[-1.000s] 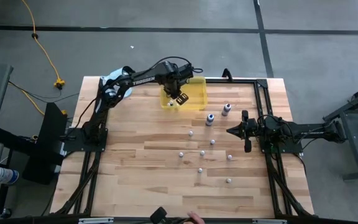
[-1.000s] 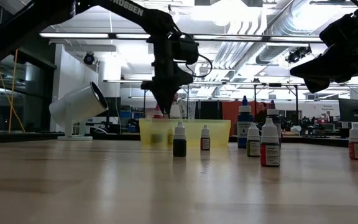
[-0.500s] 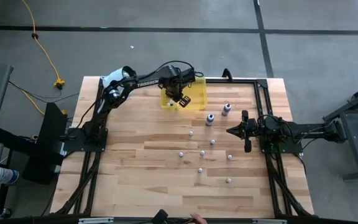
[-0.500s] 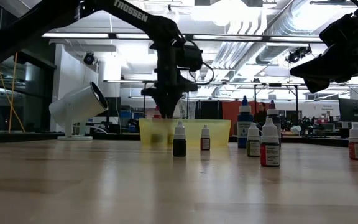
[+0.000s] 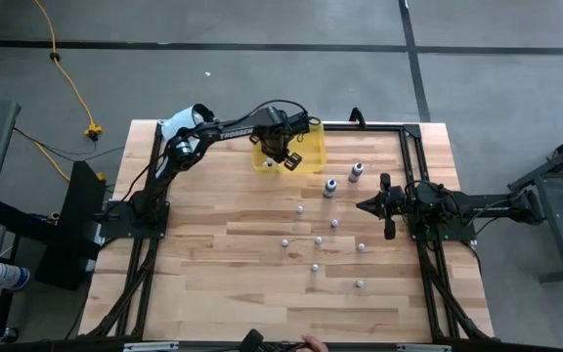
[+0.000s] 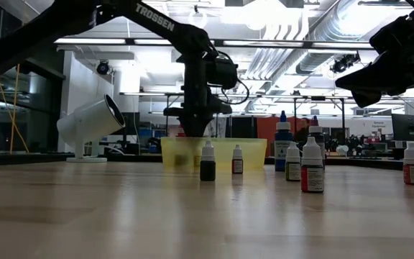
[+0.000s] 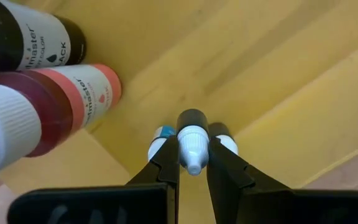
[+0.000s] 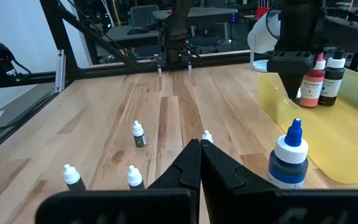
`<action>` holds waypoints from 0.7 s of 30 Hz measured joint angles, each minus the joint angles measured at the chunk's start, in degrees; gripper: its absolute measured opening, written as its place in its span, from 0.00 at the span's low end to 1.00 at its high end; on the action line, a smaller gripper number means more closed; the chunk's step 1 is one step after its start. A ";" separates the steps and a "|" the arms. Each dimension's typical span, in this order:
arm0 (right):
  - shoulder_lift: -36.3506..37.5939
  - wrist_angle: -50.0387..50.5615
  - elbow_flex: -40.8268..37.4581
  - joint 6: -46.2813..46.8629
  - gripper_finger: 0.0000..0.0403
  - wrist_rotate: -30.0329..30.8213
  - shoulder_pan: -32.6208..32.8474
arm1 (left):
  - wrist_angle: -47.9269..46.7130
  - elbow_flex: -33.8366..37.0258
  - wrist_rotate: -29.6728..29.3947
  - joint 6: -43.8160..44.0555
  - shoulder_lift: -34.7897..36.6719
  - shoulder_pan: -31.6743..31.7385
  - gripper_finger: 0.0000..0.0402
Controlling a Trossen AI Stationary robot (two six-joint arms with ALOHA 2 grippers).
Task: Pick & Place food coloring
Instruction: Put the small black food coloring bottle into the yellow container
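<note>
My left gripper (image 5: 283, 156) points down into the translucent yellow tray (image 5: 313, 154) at the table's far side, shut on a tiny food coloring bottle (image 7: 191, 121) with a dark body and a white dropper cap. A black bottle (image 8: 335, 73) and a red one (image 8: 312, 85) stand upright on the tray's floor beside it. Several small droppers (image 5: 318, 240) stand on their bases in the middle of the table, with two taller blue-bodied bottles (image 5: 329, 186) nearer the tray. At the table's right side my right gripper (image 8: 199, 149) waits shut and level, holding nothing. My left gripper pinches the little bottle by its white cap (image 7: 192, 149) between its two fingers (image 7: 165, 155). The fingers come from above, pointing down. The bottle hangs upright below them, cap up, inside the tray; whether its base touches the tray floor I cannot tell.
A white cylinder (image 6: 90, 124) lies on a stand at the far left corner. A black frame (image 5: 413, 156) borders the table on the right. A blue-tipped bottle (image 8: 288, 158) stands just ahead of my right gripper. Bare wood (image 5: 223, 284) stretches along the near left.
My left gripper has sunk toward the yellow tray with the small bottle still pinched, rolling a little about its own axis. Its fingers now reach below the tray's rim. The bottle stays upright.
</note>
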State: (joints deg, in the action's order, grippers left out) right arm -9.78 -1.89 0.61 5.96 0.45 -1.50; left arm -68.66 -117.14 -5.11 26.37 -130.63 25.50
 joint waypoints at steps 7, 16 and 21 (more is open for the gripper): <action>0.00 0.00 0.00 0.00 0.00 0.02 -0.01 | 0.07 0.00 -0.17 0.92 0.02 0.39 0.10; -0.01 0.00 0.00 0.00 0.00 0.01 -0.02 | -0.40 0.00 0.83 1.88 0.02 0.81 0.10; 0.00 0.00 0.00 0.00 0.00 0.02 -0.02 | -0.26 0.00 0.94 2.05 0.02 0.81 0.10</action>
State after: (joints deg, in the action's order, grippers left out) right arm -9.78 -1.89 0.61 5.96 0.47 -1.52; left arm -68.93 -117.14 -4.17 28.42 -130.61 26.30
